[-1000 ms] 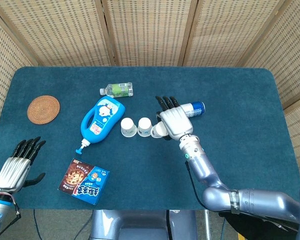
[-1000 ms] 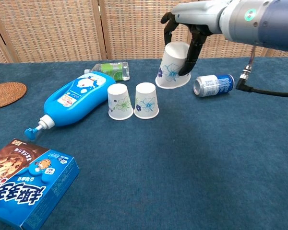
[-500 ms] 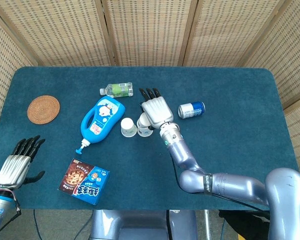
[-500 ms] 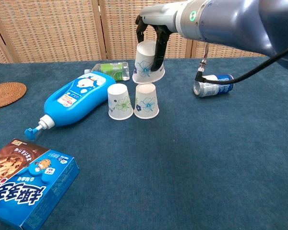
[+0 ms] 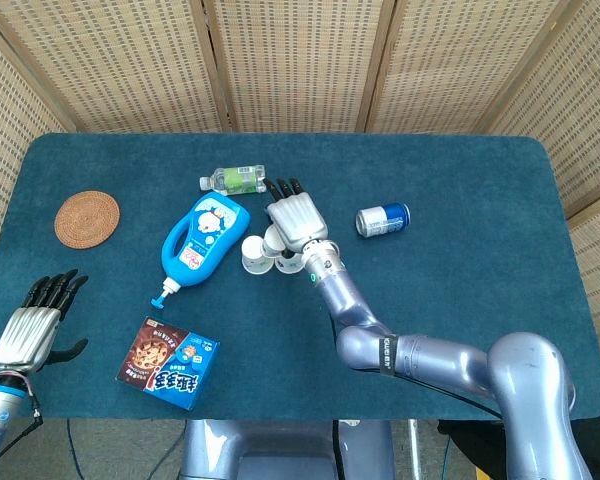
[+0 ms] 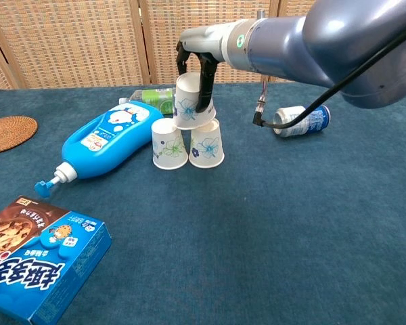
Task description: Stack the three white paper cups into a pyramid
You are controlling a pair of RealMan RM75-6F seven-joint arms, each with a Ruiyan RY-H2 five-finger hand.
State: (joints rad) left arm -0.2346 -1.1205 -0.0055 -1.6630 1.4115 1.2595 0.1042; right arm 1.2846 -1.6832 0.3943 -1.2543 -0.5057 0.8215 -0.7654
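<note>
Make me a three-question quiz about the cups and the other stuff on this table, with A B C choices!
1. Where is the top cup?
A. Over the two bottom cups
B. On the cookie box
C. Beside the coaster

2. How many white cups are there?
A. One
B. Three
C. Five

3. What is the right hand doing?
A. Holding the top cup
B. Lying flat on the table
C. Holding the can

Answers:
1. A: in the chest view it sits above the left cup and right cup.
2. B: two below, one above.
3. A: its fingers wrap that cup; the can lies alone.
</note>
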